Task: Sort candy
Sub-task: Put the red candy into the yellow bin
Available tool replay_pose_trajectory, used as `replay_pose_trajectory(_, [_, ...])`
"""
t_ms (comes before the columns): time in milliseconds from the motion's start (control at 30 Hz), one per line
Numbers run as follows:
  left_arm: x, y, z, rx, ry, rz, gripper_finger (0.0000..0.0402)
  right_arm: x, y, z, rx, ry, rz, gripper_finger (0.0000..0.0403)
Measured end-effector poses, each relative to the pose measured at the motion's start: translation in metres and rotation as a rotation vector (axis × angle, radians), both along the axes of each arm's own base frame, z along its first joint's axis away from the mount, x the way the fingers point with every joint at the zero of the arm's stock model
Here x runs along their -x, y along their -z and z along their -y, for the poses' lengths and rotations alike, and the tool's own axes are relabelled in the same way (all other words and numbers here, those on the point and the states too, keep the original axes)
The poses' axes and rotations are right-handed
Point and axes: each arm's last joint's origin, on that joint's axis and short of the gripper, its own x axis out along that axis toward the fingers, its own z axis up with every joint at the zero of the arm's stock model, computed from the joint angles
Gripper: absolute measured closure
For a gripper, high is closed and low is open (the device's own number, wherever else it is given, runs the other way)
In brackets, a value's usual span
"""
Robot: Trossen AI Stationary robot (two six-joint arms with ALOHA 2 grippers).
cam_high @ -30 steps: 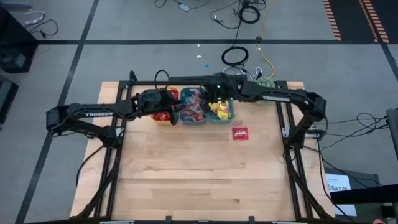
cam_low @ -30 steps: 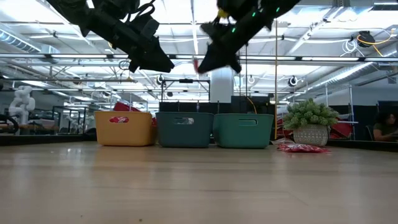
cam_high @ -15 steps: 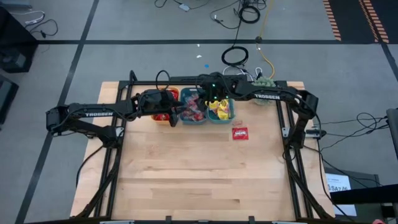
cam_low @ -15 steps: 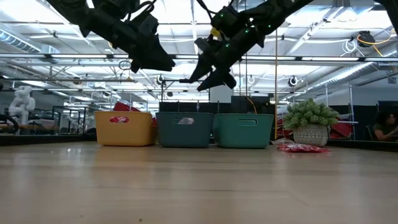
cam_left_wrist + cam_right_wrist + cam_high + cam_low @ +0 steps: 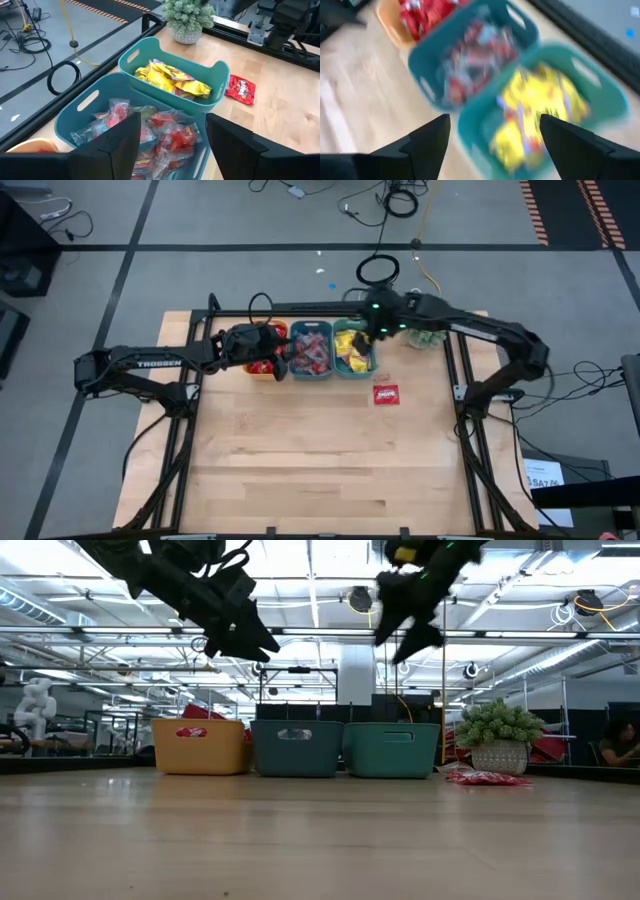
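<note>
Three bins stand in a row at the table's far edge. The orange bin [image 5: 262, 366] holds red packets, the middle blue-teal bin [image 5: 75, 112] holds clear and red wrapped candy [image 5: 160, 137], and the right teal bin [image 5: 220, 80] holds yellow packets [image 5: 172, 79]. One red packet [image 5: 386, 394] lies flat on the table, right of the bins. My left gripper [image 5: 172, 145] hangs open above the middle bin's left side, with nothing between its fingers. My right gripper [image 5: 495, 145] hangs open and empty above the right teal bin [image 5: 355, 358].
A green spiky plant in a pot [image 5: 428, 313] stands at the far right corner, beside the teal bin. The wide near half of the wooden table [image 5: 320, 470] is bare. Dark frame rails [image 5: 465, 380] run along the table's sides.
My right gripper, shut a second ago above the middle bin, has opened. It has then swung toward the table's right edge, and now hangs over the right teal bin. The bins and the red packet on the table have stayed put.
</note>
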Motion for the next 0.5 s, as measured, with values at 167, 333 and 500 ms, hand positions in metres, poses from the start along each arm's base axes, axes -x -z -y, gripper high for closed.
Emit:
replay_pose_trajectory(167, [-0.001, -0.001, 0.0, 0.006, 0.017, 0.018, 0.0168, 0.057, -0.028, -0.031, -0.036, 0.173, -0.143, 0.0103])
replay_pose_trajectory(333, [-0.008, 0.002, 0.011, 0.004, 0.082, 0.011, 0.0168, 0.128, -0.033, -0.077, 0.029, 0.365, -0.176, 0.0103])
replay_pose_trajectory(500, [-0.039, 0.017, 0.035, -0.046, 0.04, 0.051, 0.0168, 0.192, -0.005, -0.112, -0.121, 0.471, 0.008, 0.0103])
